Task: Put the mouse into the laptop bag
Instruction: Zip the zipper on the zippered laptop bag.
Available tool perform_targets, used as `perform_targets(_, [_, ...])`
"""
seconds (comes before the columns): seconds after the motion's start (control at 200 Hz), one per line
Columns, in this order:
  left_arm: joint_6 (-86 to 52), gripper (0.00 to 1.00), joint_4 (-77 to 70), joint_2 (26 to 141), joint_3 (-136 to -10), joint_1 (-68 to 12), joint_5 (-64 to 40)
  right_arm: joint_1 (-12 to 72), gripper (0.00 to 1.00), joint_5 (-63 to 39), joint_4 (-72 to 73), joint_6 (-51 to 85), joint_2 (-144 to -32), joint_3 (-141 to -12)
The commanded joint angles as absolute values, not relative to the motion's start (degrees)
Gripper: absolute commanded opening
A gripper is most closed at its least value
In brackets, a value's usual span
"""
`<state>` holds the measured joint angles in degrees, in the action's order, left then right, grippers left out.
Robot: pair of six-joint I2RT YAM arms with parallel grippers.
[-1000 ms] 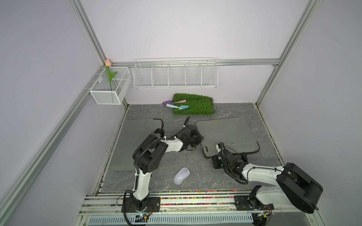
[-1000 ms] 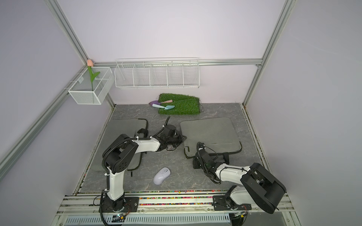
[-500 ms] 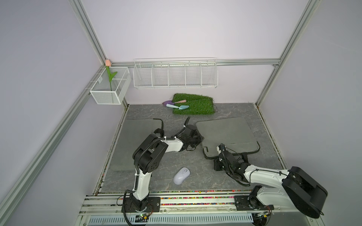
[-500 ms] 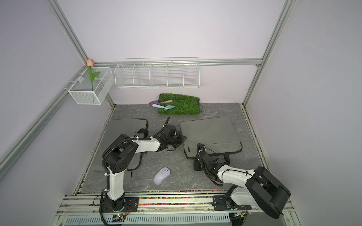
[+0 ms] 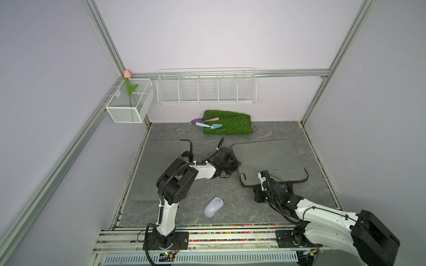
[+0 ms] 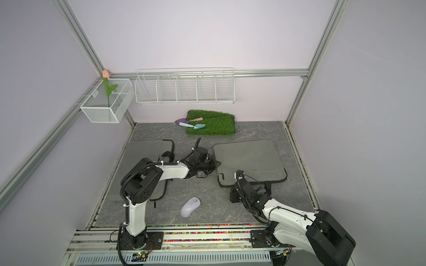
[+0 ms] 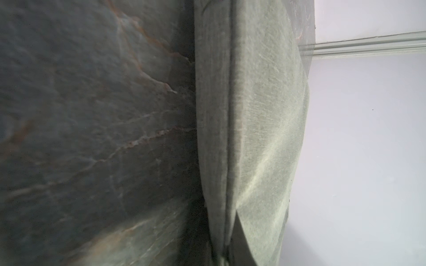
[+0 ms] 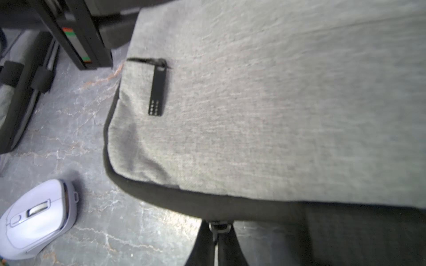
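On the dark marbled bench [image 5: 198, 191], the pale lilac mouse [image 5: 213, 206] lies by itself near the front edge, buttons up. It is outside the laptop bag [image 5: 265, 159] and apart from both arms, and the right wrist view shows it near the bag's rounded front corner. The grey laptop bag lies flat toward the right side of the bench, with black trim along its near edge. The left gripper [image 5: 235, 164] lies low at the bag's left side edge, pressed together on the seam there; in the left wrist view the fabric runs in between its fingers. The right gripper [image 8: 217, 232] meets the bag's near edge, pressed together and pinching the small zipper pull [image 8: 219, 226] on the black trim. A black tab [image 8: 158, 92] lies on the bag's grey face near that corner. A second grey bag [image 5: 161, 159] lies flat at the left of the bench, and a grass mat [image 5: 227, 125] sits at the back.
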<state>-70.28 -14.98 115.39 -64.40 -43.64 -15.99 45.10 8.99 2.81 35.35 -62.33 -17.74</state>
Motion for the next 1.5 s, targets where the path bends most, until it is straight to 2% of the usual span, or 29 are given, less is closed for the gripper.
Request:
perform_targets(0.0, [-72.13,0.02,-18.95,115.84,-65.56,-44.69,-16.95,48.12,0.06,4.57,4.58,34.76,-65.51,-21.17])
perform_targets(0.305, [-73.07,0.00,-19.22,116.22,-65.68,-45.18,-16.11,55.64,0.06,5.36,8.08,33.65,-75.64,-29.22])
perform_targets(0.535, [-75.24,0.00,-23.65,115.62,-61.98,-45.39,-15.16,56.16,0.06,6.48,8.33,36.96,-80.98,-34.63])
perform_targets(0.745, [-77.57,0.00,-30.20,110.30,-53.44,-46.67,-9.50,56.18,0.06,5.71,10.00,40.63,-83.39,-36.28])
perform_targets(1.065, [-83.21,0.00,-44.92,103.48,-36.42,-50.61,5.28,55.43,0.06,6.59,8.45,42.01,-75.73,-30.15])
perform_targets(1.235, [-83.20,0.00,-42.20,100.79,-35.22,-57.08,15.13,54.37,0.06,4.70,8.68,42.84,-73.46,-27.16])
perform_targets(1.495, [-83.28,0.00,-40.07,100.81,-36.25,-61.35,22.41,54.38,0.06,4.14,5.04,43.45,-67.21,-23.10])
